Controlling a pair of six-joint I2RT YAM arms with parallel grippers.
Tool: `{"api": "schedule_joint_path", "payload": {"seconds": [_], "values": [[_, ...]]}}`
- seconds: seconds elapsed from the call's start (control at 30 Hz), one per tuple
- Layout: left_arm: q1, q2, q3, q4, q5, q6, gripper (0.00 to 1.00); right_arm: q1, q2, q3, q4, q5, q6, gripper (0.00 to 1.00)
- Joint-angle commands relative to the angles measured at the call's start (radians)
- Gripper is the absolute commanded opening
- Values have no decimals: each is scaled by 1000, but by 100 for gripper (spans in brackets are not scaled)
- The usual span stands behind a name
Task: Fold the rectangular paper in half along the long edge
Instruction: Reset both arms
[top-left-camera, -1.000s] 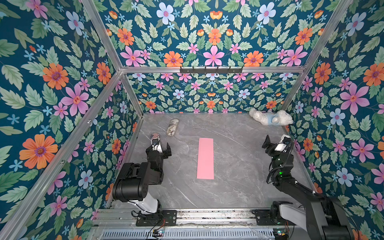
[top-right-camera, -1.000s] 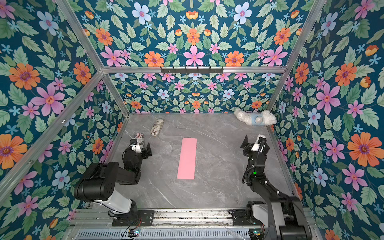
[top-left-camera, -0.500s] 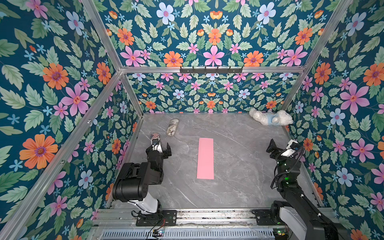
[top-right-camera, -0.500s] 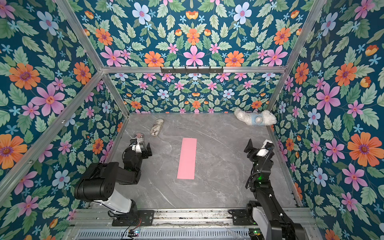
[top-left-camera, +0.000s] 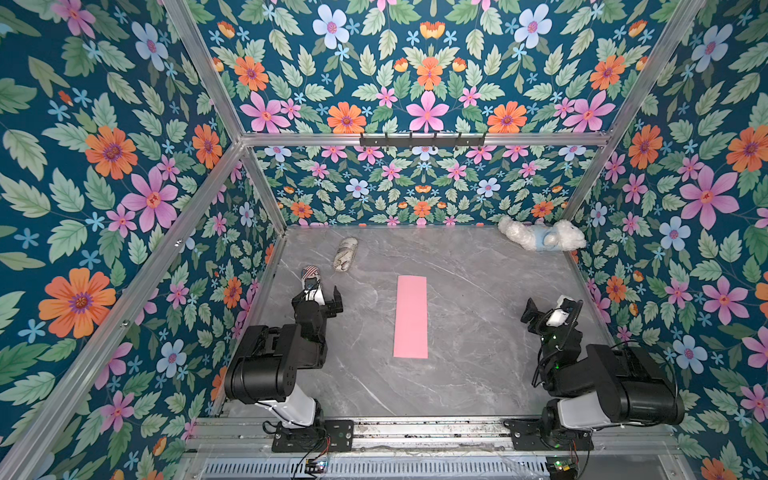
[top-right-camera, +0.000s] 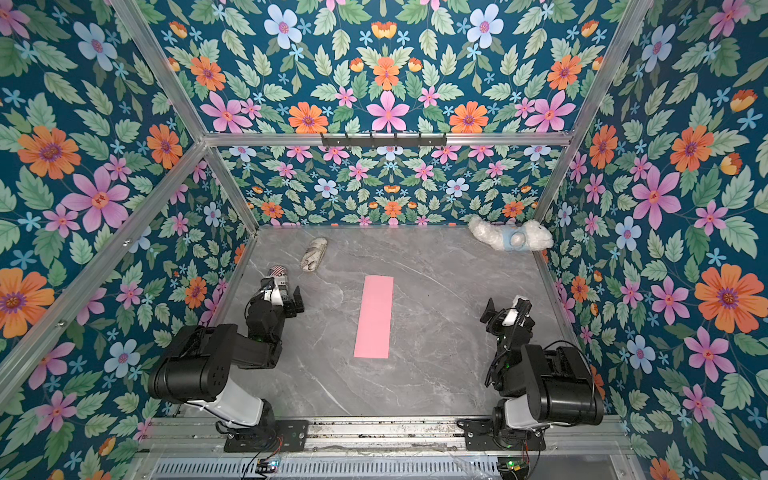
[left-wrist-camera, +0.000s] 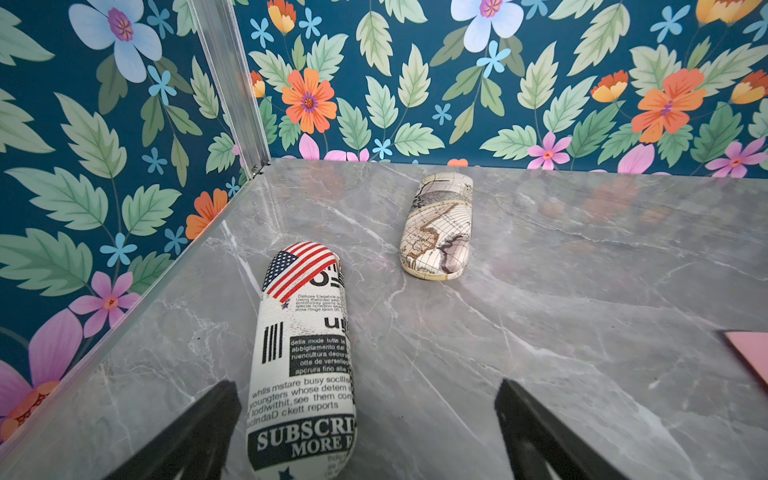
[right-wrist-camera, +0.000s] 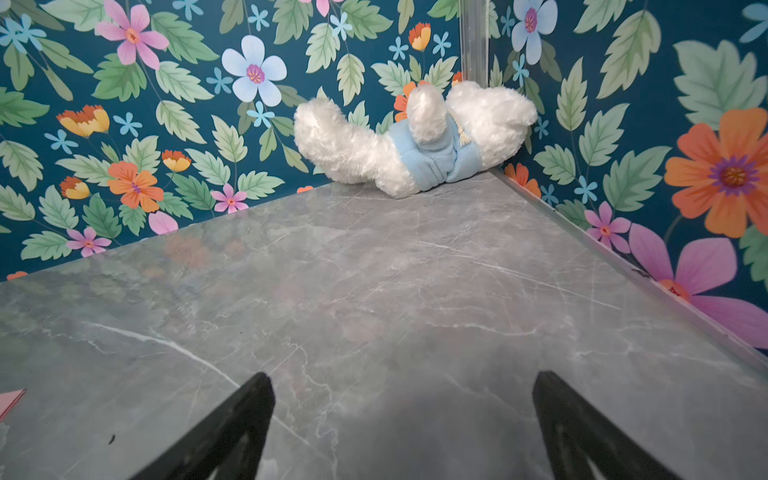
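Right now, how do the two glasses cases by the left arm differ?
Print: the newsprint case shows a flag and black text; the map case shows a beige old map. Place: the newsprint case lies right by the left gripper, the map case farther toward the back wall. Both are closed, rounded oblongs lying flat on the table.
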Motion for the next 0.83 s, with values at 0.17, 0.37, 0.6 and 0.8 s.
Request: {"api": "schedule_joint_path", "payload": {"seconds": [0.17,0.37,0.6,0.8], "values": [[1,-1,3,9,5,6,100,14,6,66,-10,-30,-45,99],[1,-1,3,9,5,6,100,14,6,57,9,-32,-46,99],[2,3,12,-3,7,6,100,14,8,54,16,-25,-43,99],[7,3,12,-6,16,3,100,14,9,59,7,-28,-44,99]]}}
